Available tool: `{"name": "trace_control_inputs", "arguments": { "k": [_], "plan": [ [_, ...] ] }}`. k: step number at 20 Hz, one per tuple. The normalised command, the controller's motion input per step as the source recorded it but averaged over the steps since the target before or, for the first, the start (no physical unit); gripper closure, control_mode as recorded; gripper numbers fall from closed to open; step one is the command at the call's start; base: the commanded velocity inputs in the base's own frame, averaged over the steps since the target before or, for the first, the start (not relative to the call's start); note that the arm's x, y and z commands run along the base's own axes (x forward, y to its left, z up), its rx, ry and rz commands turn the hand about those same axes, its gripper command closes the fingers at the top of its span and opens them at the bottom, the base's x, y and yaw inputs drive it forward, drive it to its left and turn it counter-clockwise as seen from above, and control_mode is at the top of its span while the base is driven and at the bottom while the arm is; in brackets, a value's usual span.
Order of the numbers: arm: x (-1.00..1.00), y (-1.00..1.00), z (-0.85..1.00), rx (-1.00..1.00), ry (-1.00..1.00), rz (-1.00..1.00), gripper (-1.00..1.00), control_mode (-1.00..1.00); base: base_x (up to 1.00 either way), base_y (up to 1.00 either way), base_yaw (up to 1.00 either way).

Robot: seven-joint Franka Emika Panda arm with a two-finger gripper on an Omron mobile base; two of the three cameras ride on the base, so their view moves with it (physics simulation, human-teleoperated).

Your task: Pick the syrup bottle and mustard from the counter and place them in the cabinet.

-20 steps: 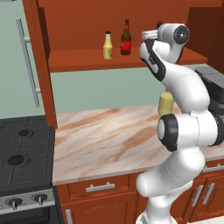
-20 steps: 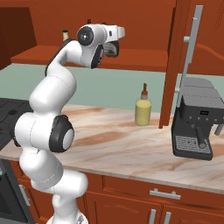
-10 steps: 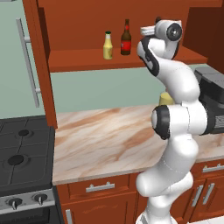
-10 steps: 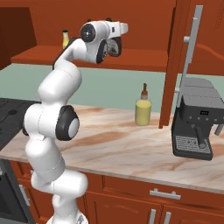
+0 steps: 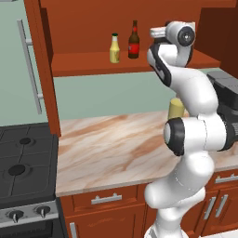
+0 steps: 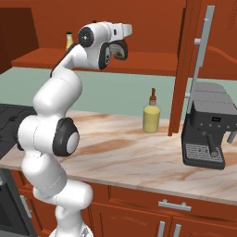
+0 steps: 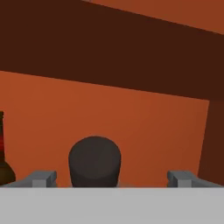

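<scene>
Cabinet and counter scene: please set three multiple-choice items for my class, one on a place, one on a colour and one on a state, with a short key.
1. Where does the dull-yellow bottle stand?
A. on the counter, near the coffee machine
B. in a drawer
C. on the stove

2. What colour is the label on the slim brown bottle on the cabinet shelf?
A. blue
B. red
C. white

3. How is the end effector in the hand view?
A. shut on a cap
B. holding a yellow bottle
C. open, fingers either side of a dark cap

Key:
1 A: the right base view shows it standing on the stone worktop.
2 B: the left base view shows a red band.
3 C: the fingers stand wide apart, clear of the cap.
</scene>
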Motion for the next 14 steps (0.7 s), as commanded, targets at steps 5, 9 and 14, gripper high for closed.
{"name": "trace_control_inputs", "arguments": {
  "k": [5,9,14],
  "plan": [
    [0.35,0.00,-0.04,0.00,-0.07,-0.04,-1.00,-1.00,0.00,0.00,0.00],
    [0.58,0.00,-0.09,0.00,-0.09,-0.06,-1.00,-1.00,0.00,0.00,0.00],
    [0.25,0.00,-0.04,0.00,-0.03,-0.06,-1.00,-1.00,0.00,0.00,0.00]
  ]
}}
